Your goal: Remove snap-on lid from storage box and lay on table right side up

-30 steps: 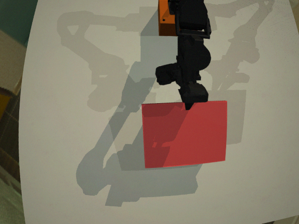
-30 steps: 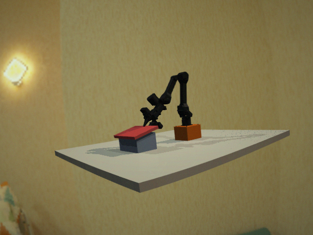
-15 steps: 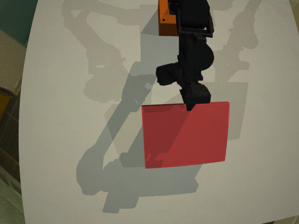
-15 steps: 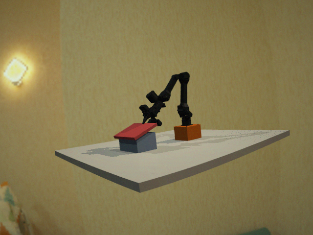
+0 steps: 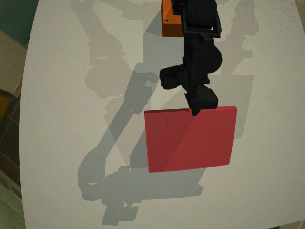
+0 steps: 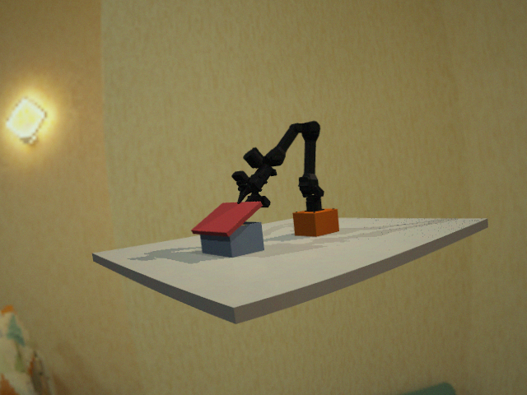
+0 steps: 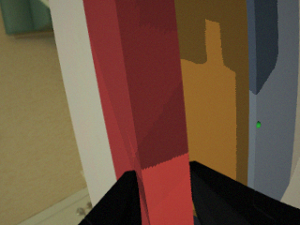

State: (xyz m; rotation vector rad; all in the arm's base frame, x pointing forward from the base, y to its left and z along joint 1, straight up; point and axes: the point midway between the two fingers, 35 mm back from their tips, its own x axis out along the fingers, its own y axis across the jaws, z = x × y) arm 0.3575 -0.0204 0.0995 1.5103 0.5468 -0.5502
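Note:
The red lid (image 5: 187, 140) (image 6: 227, 219) (image 7: 150, 84) is tilted. Its edge nearest the robot base is raised off the box, and its far edge is low, at the box's far top edge. My gripper (image 5: 194, 111) (image 6: 241, 199) (image 7: 161, 175) is shut on the middle of the raised edge, one finger on each side of it. The blue-grey storage box (image 6: 249, 241) (image 7: 281, 127) stands on the table under the lid. The wrist view shows an orange-brown surface inside the box through the gap. The lid hides the box in the top view.
The orange base block (image 5: 172, 29) (image 6: 315, 223) of the arm stands on the pale table (image 5: 61, 138) (image 6: 297, 267), behind the gripper. The table's near corner and edges show in the exterior view. A small green dot (image 7: 258, 125) shows on the box in the wrist view.

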